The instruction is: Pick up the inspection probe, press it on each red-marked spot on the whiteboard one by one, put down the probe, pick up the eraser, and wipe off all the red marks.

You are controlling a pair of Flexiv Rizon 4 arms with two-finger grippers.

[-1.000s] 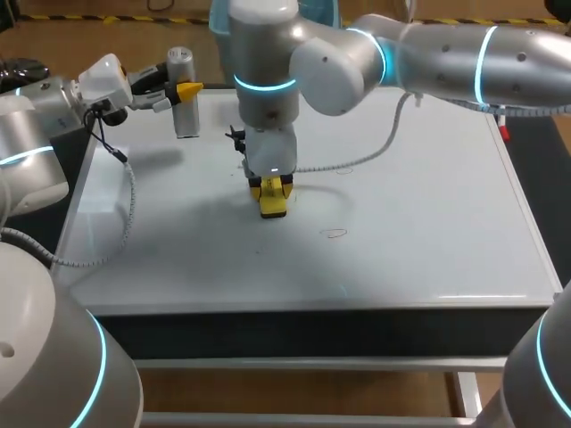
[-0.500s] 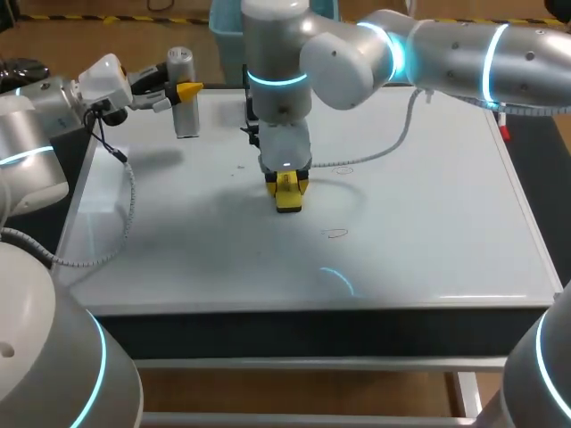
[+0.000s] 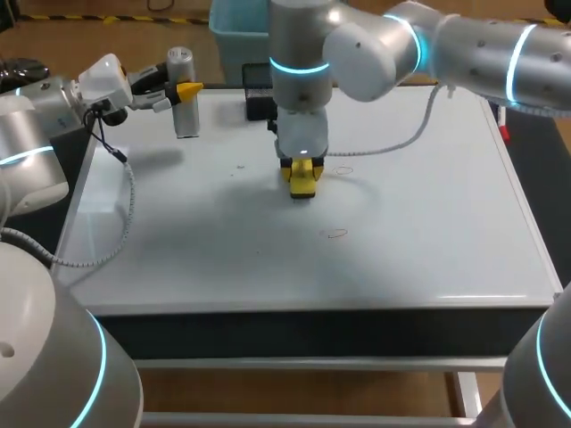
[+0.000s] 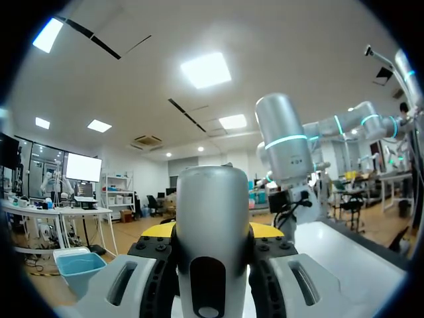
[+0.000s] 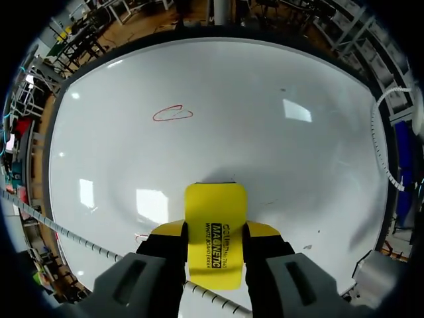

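Observation:
My left gripper (image 3: 181, 90) is shut on the grey cylindrical probe (image 3: 184, 114), which is held upright above the back left of the whiteboard (image 3: 428, 232). In the left wrist view the probe (image 4: 212, 218) fills the space between the fingers. My right gripper (image 3: 303, 171) points down over the middle back of the board, shut on the yellow eraser (image 3: 303, 185), whose end is at the board surface. One red mark (image 3: 343, 169) lies just right of the eraser, another red mark (image 3: 335, 234) nearer the front. Ahead of the eraser (image 5: 215, 215) the right wrist view shows a red loop (image 5: 173, 114).
A black box (image 3: 258, 100) sits at the board's back edge, behind the right gripper. A grey cable (image 3: 393, 143) hangs from the right arm over the board. Open board surface stretches to the front and right.
The right arm has carried the eraser to the right and toward the back of the board. The left arm and probe have not moved.

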